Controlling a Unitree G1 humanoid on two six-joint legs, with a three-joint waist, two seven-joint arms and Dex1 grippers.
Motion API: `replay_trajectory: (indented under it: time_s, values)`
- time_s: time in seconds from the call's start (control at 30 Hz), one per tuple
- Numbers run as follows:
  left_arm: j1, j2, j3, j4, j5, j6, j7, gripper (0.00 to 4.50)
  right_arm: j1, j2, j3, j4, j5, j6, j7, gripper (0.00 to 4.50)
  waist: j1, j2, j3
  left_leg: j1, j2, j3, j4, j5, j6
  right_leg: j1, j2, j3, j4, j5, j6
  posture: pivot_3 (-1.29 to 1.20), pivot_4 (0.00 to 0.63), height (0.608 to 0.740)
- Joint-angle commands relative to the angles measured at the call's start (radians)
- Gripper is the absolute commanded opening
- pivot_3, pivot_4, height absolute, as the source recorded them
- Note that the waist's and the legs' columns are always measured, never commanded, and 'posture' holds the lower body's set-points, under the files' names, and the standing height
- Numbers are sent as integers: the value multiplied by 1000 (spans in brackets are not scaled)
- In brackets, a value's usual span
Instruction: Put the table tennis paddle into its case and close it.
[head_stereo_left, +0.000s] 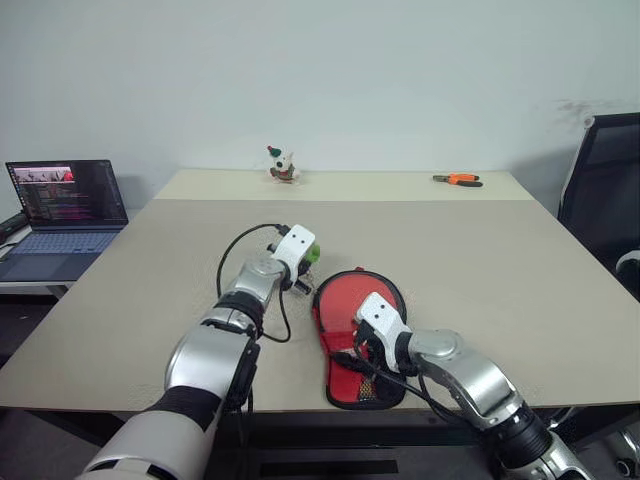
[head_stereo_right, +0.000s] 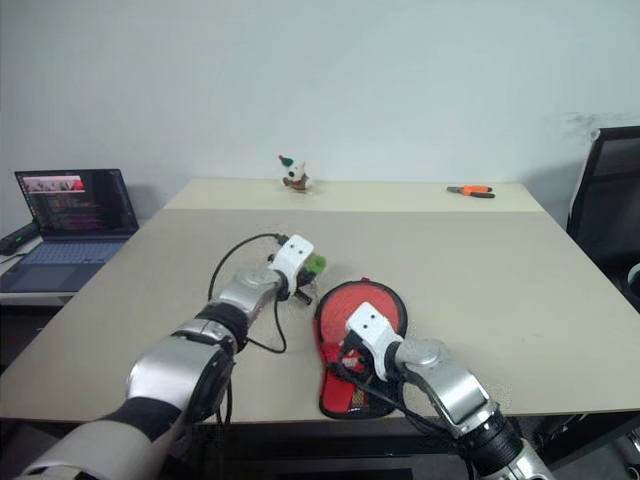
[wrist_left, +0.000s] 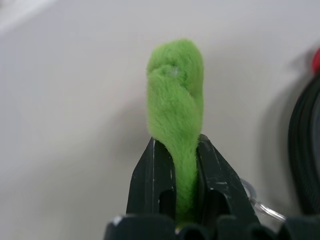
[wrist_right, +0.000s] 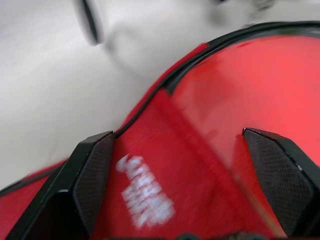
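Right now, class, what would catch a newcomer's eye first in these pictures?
The red case lies near the table's front edge, with the right tool open just above it. Beside it, the left tool pinches the fuzzy green zipper tag. A laptop glows at far left.

Place: an office or lab workroom.
Desk: a wide, pale beige desk (head_stereo_left: 480, 260) stands against a plain white wall (head_stereo_left: 400, 70), its top mostly bare.
Laptop: an open laptop (head_stereo_left: 62, 215) sits on a lower side surface to the left, its screen lit with windows of text.
Chair: a black mesh office chair (head_stereo_left: 605, 195) stands at the right edge.
Tools: orange-handled pliers (head_stereo_left: 458, 180) lie at the far side of the desk.
Oddment: a small figurine (head_stereo_left: 283, 165) stands near the wall.
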Motion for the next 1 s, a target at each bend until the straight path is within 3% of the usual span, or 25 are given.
replay_trajectory:
  time_s: [0.03, 0.3, 0.5, 1.0]
  values:
    - [-71, -24, -94, -10, 123, -107, 76, 72, 104, -45, 81, -1, 14, 139, 38, 4500, 0, -1, -2, 0, 0, 0, 0, 0, 0, 0, 0, 0, 0, 0, 0, 0, 150, 740]
    - [-124, -74, -391, 7, 438, -296, 189, 72, 225, -65, 67, -162, 37, 254, -13, 4500, 3, -2, -6, 0, 0, -1, -2, 0, 0, 2, -1, -1, -4, 0, 1, 0, 150, 740]
    - [-134, -82, -545, 20, 595, -354, 255, 72, 266, -33, 68, -201, 42, 285, -55, 4500, 5, -2, -10, 0, 0, -3, -4, -4, 2, 8, -1, -3, -16, -1, 1, 0, 150, 740]
    - [-216, -169, -591, 24, 664, -362, 420, 72, 295, 18, 83, -243, 57, 327, -122, 4500, 4, -3, -11, 0, 0, -3, -4, -7, 2, 9, -1, -4, -17, -3, 4, 0, 150, 740]
